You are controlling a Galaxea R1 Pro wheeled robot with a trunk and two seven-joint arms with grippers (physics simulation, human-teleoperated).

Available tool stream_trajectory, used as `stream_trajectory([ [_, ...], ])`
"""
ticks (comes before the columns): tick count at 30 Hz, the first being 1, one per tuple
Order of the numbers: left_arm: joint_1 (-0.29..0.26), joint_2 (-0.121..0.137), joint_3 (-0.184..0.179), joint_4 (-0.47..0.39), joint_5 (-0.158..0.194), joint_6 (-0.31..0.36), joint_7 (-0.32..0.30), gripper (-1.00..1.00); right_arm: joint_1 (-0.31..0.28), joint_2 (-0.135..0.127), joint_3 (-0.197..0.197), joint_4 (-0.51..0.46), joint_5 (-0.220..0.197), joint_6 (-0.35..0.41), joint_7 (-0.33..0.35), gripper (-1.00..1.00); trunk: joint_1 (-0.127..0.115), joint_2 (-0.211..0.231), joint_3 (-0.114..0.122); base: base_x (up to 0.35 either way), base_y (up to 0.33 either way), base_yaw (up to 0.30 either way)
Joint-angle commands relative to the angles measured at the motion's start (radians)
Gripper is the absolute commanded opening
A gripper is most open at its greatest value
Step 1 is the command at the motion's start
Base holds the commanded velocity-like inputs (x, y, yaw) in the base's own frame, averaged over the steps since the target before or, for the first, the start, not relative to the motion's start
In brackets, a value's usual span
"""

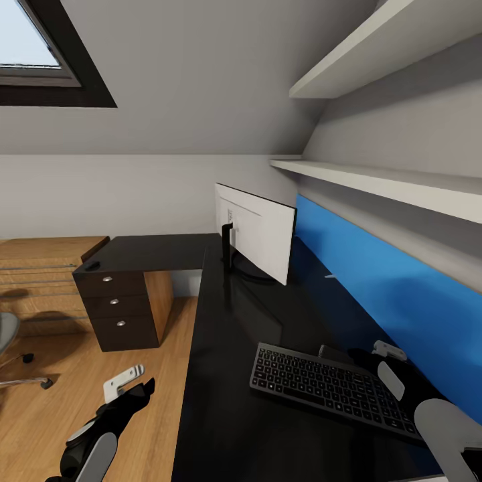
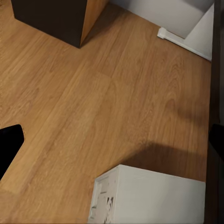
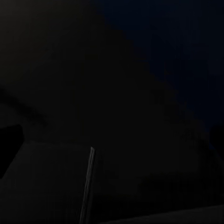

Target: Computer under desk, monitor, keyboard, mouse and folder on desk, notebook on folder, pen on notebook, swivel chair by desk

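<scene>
Two task things sit on the desk [image 1: 221, 402]: the monitor [image 1: 258, 231] toward its far back edge, the keyboard [image 1: 331, 388] near its front right. The left gripper [image 1: 127, 381] hangs parted over the floor; the right gripper [image 1: 388, 365], beside the keyboard's far end, I cannot tell. A careless right-arm sweep could shove the keyboard askew.

Two white wall shelves [image 1: 375, 175], a blue wall panel [image 1: 388, 281], a skylight [image 1: 40, 53], wood floor [image 2: 93, 102].

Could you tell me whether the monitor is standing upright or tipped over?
Upright: the monitor stands on its stand on the desk, white back facing the camera.
</scene>
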Motion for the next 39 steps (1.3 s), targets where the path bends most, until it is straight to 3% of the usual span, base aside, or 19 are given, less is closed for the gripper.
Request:
stream_trajectory([
  [1,-0.001,0.001,-0.002,0.000,0.009,0.000,0.010,1.00,0.000,0.000,0.001,-0.002,-0.007,0.006,-0.006,1.00,0.000,-0.001,-0.001,0.000,0.000,0.000],
  [39,-0.001,0.002,0.001,0.001,0.008,0.001,0.010,1.00,0.000,0.003,0.002,0.003,-0.004,0.041,-0.011,1.00,0.008,-0.015,-0.007,-0.014,0.000,0.000],
])
